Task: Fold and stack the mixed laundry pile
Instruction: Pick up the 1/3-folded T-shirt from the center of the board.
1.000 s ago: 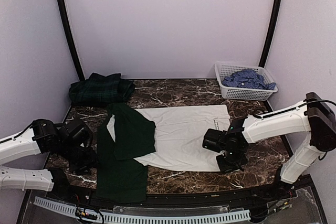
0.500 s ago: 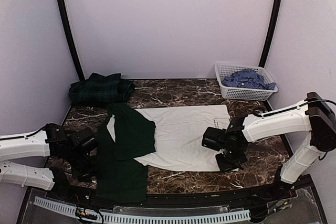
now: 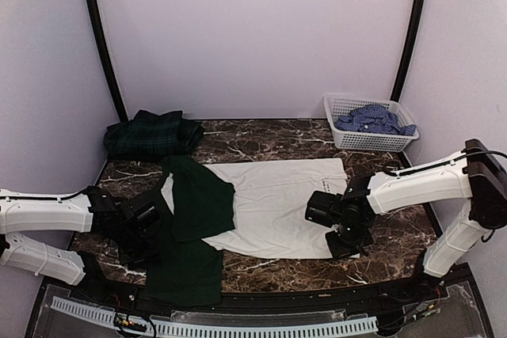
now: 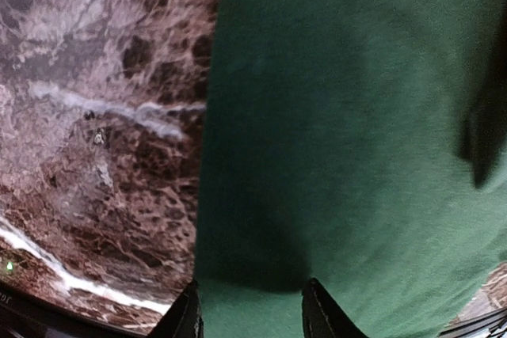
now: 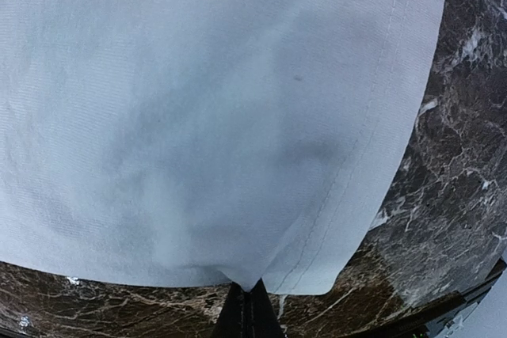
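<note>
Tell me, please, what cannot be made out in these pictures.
- Left fingers: tips just above the left wrist view's bottom edge; contact with green cloth unclear.
- Right fingers: grip on the white garment hidden under the wrist, top view.
- Blue check shirt: bunched, lower part behind basket wall, top view.
- Plaid garment: folds too small, top view.

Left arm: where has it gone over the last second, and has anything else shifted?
The left gripper came down onto the dark green side of the white-and-green garment, its jaws open astride the cloth. The right gripper stayed shut on that garment's white hem. The garment, the plaid garment, the basket and the blue check shirt have not moved.
</note>
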### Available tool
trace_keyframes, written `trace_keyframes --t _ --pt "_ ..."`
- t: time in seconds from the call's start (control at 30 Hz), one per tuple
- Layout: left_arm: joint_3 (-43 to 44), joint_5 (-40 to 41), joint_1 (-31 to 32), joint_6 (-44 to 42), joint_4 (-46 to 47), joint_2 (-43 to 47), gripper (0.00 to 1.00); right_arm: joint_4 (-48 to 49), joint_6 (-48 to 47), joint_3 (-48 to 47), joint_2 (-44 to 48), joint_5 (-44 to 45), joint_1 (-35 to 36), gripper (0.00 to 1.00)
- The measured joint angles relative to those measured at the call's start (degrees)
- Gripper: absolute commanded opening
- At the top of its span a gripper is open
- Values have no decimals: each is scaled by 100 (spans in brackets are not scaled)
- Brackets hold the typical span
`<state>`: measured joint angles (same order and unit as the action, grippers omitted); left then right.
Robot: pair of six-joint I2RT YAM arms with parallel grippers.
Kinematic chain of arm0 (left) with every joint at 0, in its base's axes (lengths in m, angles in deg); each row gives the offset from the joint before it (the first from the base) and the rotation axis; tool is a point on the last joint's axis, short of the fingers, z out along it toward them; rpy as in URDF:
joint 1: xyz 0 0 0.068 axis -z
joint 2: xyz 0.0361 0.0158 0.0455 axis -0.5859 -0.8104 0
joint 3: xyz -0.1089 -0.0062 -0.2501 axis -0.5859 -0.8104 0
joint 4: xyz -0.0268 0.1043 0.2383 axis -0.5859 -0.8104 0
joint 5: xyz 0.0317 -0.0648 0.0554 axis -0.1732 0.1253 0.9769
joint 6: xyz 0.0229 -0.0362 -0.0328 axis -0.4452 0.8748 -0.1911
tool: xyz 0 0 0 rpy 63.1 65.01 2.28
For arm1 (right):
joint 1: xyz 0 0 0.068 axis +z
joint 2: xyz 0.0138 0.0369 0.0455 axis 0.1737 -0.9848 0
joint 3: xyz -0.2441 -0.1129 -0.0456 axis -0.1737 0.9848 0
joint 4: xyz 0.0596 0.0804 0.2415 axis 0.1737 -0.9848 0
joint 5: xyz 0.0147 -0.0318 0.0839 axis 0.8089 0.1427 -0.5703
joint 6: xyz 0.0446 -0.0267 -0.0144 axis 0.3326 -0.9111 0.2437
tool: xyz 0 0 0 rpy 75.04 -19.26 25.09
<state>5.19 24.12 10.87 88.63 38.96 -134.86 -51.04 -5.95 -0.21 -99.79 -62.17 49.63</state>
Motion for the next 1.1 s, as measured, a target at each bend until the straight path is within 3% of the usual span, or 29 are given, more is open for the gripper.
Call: trace_keyframes --t 0.37,0.7,1.1 --pt "-85 -111 -42 -33 177 -59 0 -11 0 0 26 68 0 0" --pt "-52 0 -140 -109 -120 601 0 -184 55 0 695 199 -13 0" --pt "1287 22 -1145 -977 -382 713 0 -409 -35 -533 986 651 -424 0"
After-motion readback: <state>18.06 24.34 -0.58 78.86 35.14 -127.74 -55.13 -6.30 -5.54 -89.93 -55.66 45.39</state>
